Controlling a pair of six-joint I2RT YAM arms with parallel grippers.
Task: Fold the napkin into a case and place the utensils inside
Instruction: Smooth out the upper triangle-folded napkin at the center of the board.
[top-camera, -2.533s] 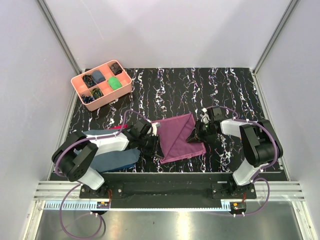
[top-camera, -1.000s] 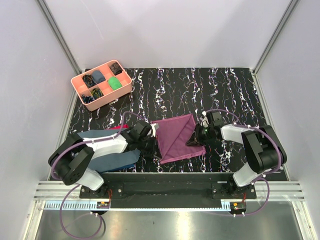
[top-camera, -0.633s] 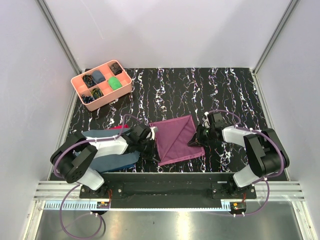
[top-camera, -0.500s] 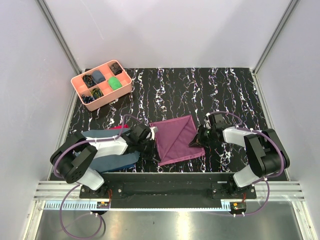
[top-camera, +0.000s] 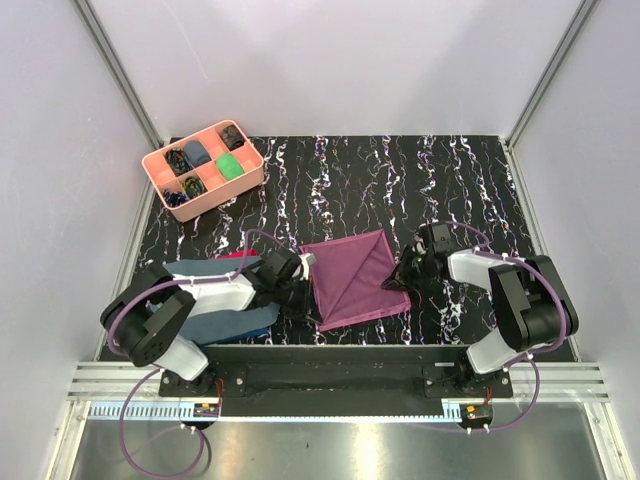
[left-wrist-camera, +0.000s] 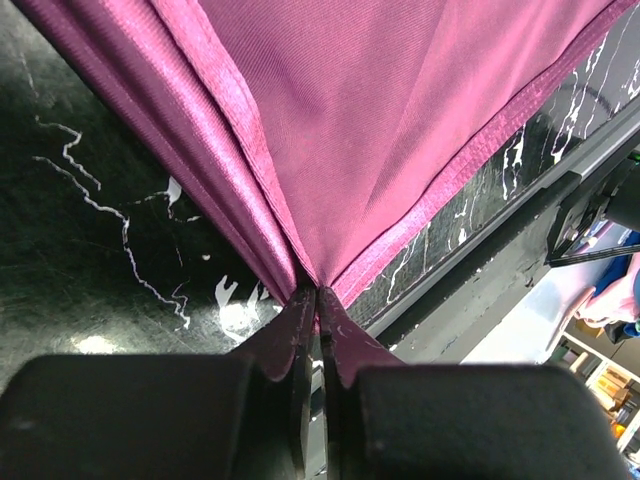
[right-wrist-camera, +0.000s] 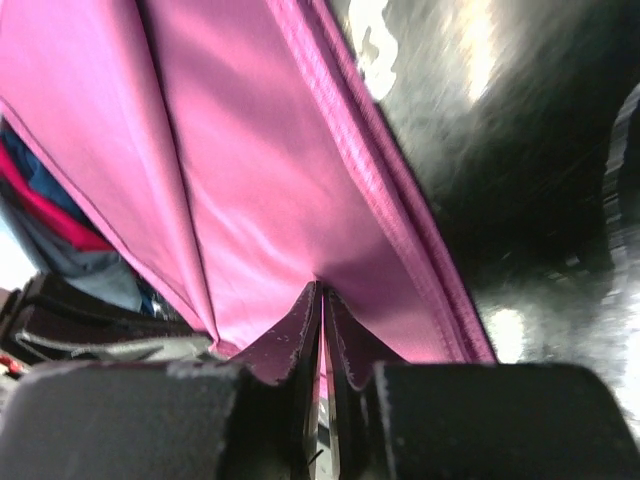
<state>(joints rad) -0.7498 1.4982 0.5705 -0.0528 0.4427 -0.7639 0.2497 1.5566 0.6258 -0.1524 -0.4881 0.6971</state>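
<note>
The plum-purple napkin (top-camera: 352, 276) lies folded on the black marbled table, near the front middle. My left gripper (top-camera: 307, 300) is shut on its left edge; the left wrist view shows the cloth (left-wrist-camera: 380, 120) pinched between the jaws at my left gripper (left-wrist-camera: 317, 292). My right gripper (top-camera: 396, 282) is shut on the napkin's right edge; the right wrist view shows the cloth (right-wrist-camera: 260, 200) lying flat under my right gripper (right-wrist-camera: 322, 292). No utensils are in view.
A pink compartment tray (top-camera: 157, 165) with small items stands at the back left. A slate-blue cloth (top-camera: 225, 322) and a bit of red cloth (top-camera: 235, 256) lie under the left arm. The table's front edge (top-camera: 360, 345) runs just below the napkin.
The right gripper has shifted a little to the right, while the napkin's right edge has stayed in place. The left gripper has barely moved, and both have now closed.
</note>
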